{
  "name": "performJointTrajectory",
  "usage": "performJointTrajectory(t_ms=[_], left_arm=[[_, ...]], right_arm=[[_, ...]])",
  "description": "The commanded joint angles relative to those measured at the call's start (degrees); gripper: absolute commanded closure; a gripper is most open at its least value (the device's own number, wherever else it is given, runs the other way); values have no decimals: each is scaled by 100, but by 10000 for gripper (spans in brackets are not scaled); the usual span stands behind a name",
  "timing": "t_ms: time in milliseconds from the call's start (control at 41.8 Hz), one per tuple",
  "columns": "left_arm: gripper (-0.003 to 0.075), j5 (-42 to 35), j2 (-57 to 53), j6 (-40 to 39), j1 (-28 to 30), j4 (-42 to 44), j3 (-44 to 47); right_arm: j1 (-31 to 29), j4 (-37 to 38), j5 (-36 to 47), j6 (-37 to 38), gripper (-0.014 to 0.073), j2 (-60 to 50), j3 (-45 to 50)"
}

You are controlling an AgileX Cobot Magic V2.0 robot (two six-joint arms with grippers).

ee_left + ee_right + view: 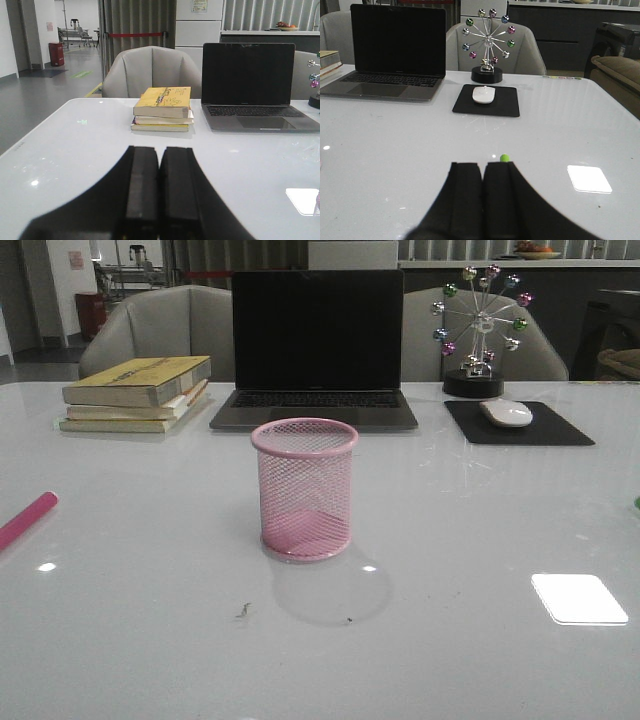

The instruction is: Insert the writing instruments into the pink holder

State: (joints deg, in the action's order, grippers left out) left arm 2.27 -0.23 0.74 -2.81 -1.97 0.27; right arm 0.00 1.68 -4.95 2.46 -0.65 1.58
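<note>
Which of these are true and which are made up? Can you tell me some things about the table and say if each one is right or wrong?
1. The pink holder is empty. True.
2. The pink marker is standing inside the cup. False: it lies on the table at the left edge of the front view, apart from the cup.
3. The laptop screen is dark. True.
4. The left gripper is holding a pen. False: its fingers are pressed together with nothing between them.
5. The mouse sits on the stack of books. False: it rests on a black mouse pad.
6. The right gripper is shut. True.
</note>
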Motion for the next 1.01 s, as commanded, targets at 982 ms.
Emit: performJointTrajectory(t_ms=[982], left_arm=[[629, -722, -111, -22, -28, -16, -601]], right_arm=[[-20, 32, 577, -48, 536, -107, -802]])
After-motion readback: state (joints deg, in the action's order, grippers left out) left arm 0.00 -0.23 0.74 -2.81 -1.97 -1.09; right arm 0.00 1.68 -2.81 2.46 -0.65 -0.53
